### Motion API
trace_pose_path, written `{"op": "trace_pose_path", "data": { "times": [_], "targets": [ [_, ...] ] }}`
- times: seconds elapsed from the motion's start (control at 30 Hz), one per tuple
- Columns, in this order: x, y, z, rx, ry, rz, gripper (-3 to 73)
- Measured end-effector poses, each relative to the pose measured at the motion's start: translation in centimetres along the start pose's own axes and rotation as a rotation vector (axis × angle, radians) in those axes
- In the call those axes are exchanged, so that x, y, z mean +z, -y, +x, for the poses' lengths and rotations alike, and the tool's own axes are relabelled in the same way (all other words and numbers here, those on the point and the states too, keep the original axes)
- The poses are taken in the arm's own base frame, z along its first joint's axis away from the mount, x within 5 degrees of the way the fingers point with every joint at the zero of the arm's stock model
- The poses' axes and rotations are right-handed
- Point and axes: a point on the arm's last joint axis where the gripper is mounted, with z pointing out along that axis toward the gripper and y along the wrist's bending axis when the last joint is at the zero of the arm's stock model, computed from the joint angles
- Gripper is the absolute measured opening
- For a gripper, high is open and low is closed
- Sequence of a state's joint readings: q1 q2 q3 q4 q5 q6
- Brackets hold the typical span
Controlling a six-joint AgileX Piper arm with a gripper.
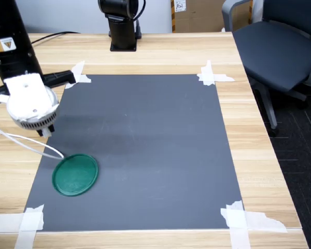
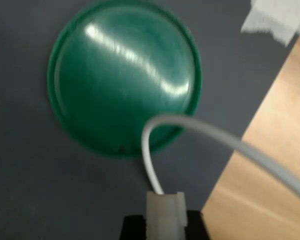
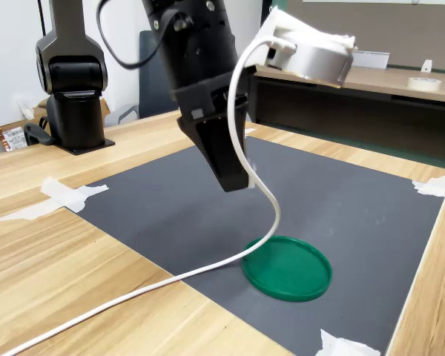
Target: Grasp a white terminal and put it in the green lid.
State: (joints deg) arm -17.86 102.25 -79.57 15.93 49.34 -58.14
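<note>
White terminal point(image 2: 165, 214) clamped in gripper point(image 3: 236, 178) – grasp done. In second exterior view, left to right: gripper hangs above mat point(image 3: 341, 200), white cable point(image 3: 208, 271) trailing; green lid point(image 3: 288, 268) below right, empty – lowering and release left.

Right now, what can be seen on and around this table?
green lid: one, dark green, on the mat near its corner, nothing in it.
white terminal: one, white, held in the pincer above the mat.
white cable: one, trailing from the wrist camera across the table.
mat: one, dark grey, on the wooden table.
tape strips: four, white, at the mat's corners.
office chair: one, dark, beside the table.
pincer: one, black, shut on the terminal.
</note>
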Motion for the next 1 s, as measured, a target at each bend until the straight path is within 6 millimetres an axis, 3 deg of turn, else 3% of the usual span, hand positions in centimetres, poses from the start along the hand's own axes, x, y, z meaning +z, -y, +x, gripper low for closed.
{"op": "trace_pose_path", "data": {
  "times": [0.17,0.33,0.77,1.0],
  "targets": [
    [0.9,0.6,-1.2,0.007,0.031,-0.005,7.9],
    [2.8,-0.7,-2.4,-0.076,-0.035,-0.022,7.9],
    [6.3,-2.1,-2.7,-0.152,-0.122,-0.053,7.9],
    [7.6,-2.1,-2.5,-0.177,-0.135,-0.073,15.4]
  ]
}}
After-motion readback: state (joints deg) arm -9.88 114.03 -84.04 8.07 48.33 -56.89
